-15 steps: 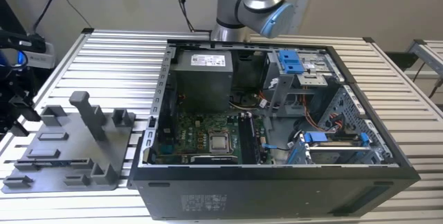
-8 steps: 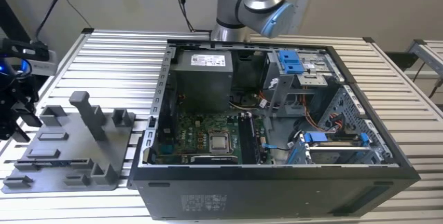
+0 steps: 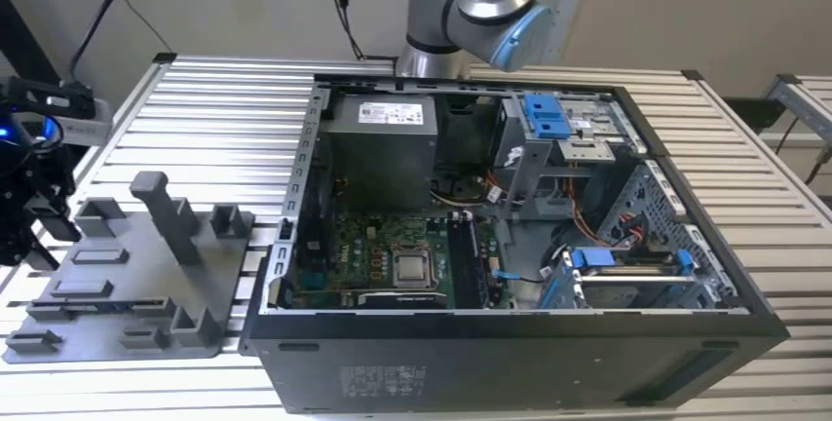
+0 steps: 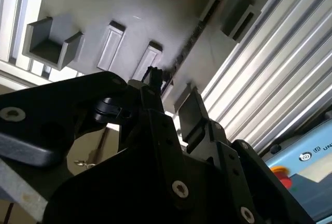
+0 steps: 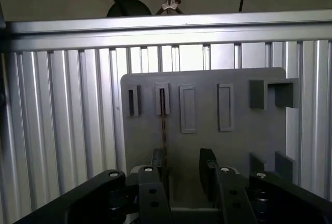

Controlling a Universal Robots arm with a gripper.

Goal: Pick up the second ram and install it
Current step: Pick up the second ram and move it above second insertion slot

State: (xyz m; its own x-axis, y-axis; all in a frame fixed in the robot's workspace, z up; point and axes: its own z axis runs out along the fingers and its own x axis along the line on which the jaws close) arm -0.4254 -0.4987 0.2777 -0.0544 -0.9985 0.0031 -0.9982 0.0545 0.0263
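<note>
The second ram [image 5: 163, 123] is a thin dark board standing on edge in a slot of the grey holder plate [image 5: 244, 130]. In the second wrist view the ram [image 4: 193, 38] runs as a narrow dark line across that plate [image 4: 155, 11]. My gripper [image 5: 182, 166] hovers over the plate's near edge, open, with bare plate between its fingers. The ram's near end lines up with one finger [image 5: 158, 163] rather than with the gap. In the exterior view the gripper [image 3: 29, 216] hangs at the far left, beside the holder plate [image 3: 131, 280].
An open computer case [image 3: 520, 333] with its motherboard [image 3: 390, 265] lies in the middle of the slatted aluminium table [image 3: 221, 109]. Grey blocks and a tall post [image 3: 167, 211] rise from the holder plate. The arm's base [image 3: 469, 2] stands behind the case.
</note>
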